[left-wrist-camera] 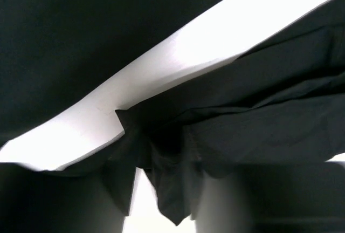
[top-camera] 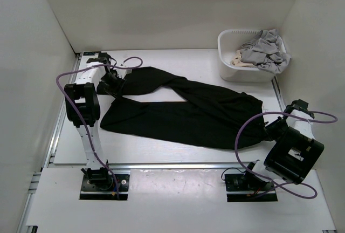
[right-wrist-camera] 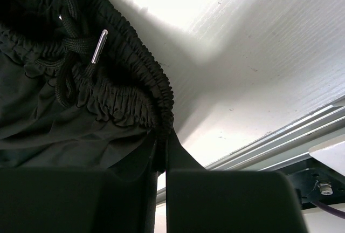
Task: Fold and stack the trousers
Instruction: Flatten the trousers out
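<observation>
1. Black fingers (right-wrist-camera: pixel 232 200) of the right gripper (right-wrist-camera: pixel 161 190) fill the bottom of the right wrist view. They are closed to a sliver on the very edge of the elastic waistband (right-wrist-camera: pixel 135 82). The drawstring (right-wrist-camera: pixel 98 46), with its metal tip, lies loose just above.
2. The left gripper (left-wrist-camera: pixel 161 200) is blurred in its own view. A puckered bunch of leg cloth is drawn between its fingers, and it is still closing on the fabric near the leg ends.
3. The trousers (top-camera: pixel 188 114) lie spread and unfolded across the table (top-camera: pixel 161 155), waist to the right and legs to the left. The far leg shows a twist near its middle.
4. A white basket (top-camera: pixel 237 71) of grey clothes (top-camera: pixel 264 49) sits in the far right corner, apart from the trousers.
5. Risks, as I judge them:
   - The right hold is thin, so a firm pull could slip the waistband free.
   - Folding now would trap the twist and leave a lumpy fold.
   - Uneven travel of the two arms would drag the cloth into bunches.
</observation>
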Available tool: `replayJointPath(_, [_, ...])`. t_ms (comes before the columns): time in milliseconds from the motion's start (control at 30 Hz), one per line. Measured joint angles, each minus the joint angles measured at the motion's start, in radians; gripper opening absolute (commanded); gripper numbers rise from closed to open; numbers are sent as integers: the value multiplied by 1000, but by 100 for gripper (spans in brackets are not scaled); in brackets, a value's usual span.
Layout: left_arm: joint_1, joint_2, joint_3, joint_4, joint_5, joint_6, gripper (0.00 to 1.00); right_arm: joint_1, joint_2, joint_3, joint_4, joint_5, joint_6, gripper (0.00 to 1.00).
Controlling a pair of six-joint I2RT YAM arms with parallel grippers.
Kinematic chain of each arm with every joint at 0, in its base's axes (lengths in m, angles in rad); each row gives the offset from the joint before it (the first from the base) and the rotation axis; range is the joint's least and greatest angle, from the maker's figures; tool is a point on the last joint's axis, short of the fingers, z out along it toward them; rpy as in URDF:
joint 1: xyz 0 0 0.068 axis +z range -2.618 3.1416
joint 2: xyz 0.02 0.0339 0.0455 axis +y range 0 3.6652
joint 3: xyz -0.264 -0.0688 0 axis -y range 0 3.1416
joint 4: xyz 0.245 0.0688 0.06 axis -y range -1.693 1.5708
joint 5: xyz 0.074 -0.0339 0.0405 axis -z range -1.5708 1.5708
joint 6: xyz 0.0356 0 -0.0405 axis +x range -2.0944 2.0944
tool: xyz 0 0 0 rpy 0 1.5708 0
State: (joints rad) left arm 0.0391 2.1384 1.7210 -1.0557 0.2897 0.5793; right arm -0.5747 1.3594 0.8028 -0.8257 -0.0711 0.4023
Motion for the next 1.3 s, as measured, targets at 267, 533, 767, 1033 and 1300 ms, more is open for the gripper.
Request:
replayJointPath(267, [18,-9,-35,9,-2,-2,14,0,-2,0,0,2,-3,0])
replayJointPath(533, [133,-19,37,-25,-57,-57,14,0,18,45,-20,-9,-7,0])
replayJointPath(767, [448,-67,79,-39,-194,-84,14,-50,63,245,-51,-27,4,0])
replayJointPath(1033, [542,-215,-329,-50,-251,-63,14,-165,63,94,-64,-38,15,0])
replayJointPath(1300, [570,-362,-512,-24,-295,-33,14,-169,22,46,-63,-12,20,0])
